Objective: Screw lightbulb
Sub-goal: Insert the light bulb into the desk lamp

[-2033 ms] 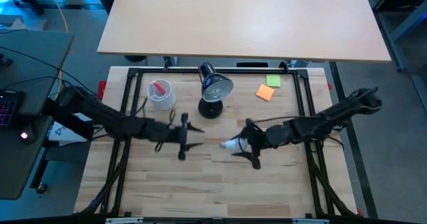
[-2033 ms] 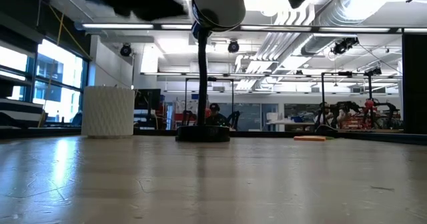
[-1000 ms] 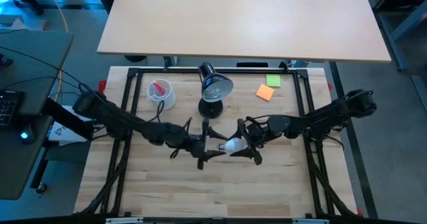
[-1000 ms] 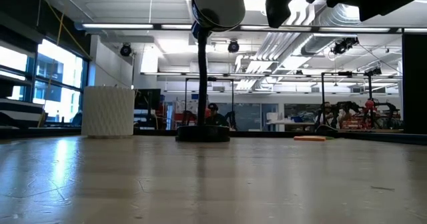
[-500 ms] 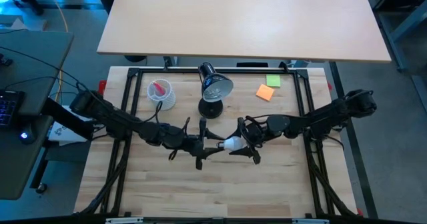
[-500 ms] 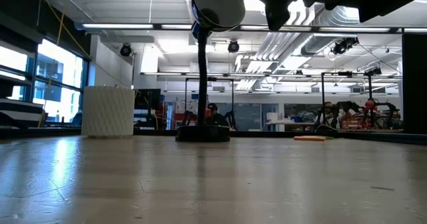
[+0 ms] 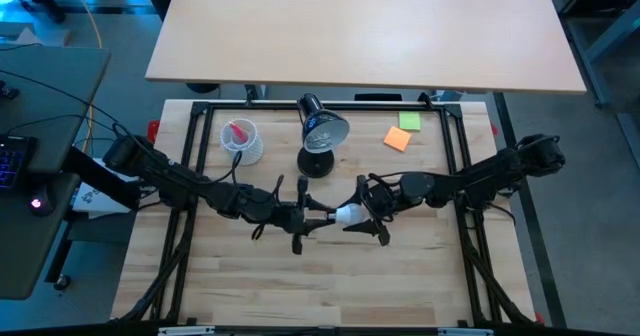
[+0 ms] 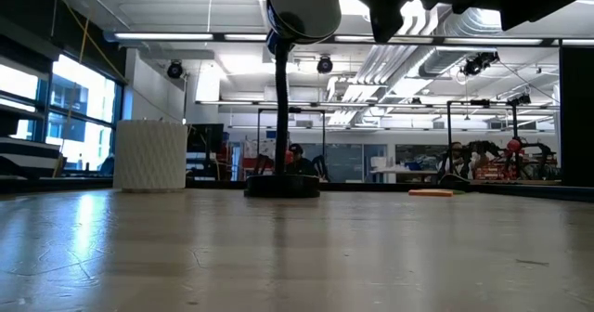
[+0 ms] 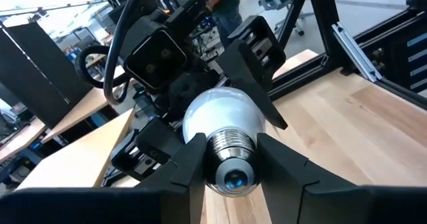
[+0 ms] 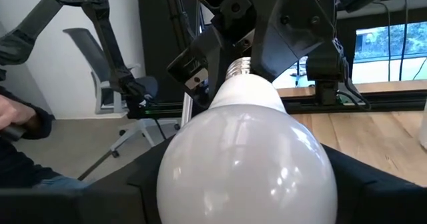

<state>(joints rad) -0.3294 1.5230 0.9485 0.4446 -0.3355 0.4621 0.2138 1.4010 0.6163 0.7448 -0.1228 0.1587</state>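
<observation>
Overhead, high view: the lightbulb (image 7: 347, 216) hangs over the middle of the wooden tabletop (image 7: 400, 286), long axis running left to right, screw base toward the left arm; bare wood all along the front edge.
Grippers: right gripper (image 7: 372, 213) holds the glass end; left gripper (image 7: 312, 217) has its fingers at the screw base.
Back of tabletop: black lamp (image 7: 320, 136), white cup (image 7: 241, 141), sticky notes (image 7: 401, 131).
Low view: lamp base (image 8: 282, 185) and cup (image 8: 150, 155) stand on wood, workshop room behind.
Left wrist view: fingers (image 9: 183, 164) flank the silvery base (image 9: 231, 159), touching or nearly so.
Right wrist view: white globe (image 10: 247, 157) fills the gripper.
</observation>
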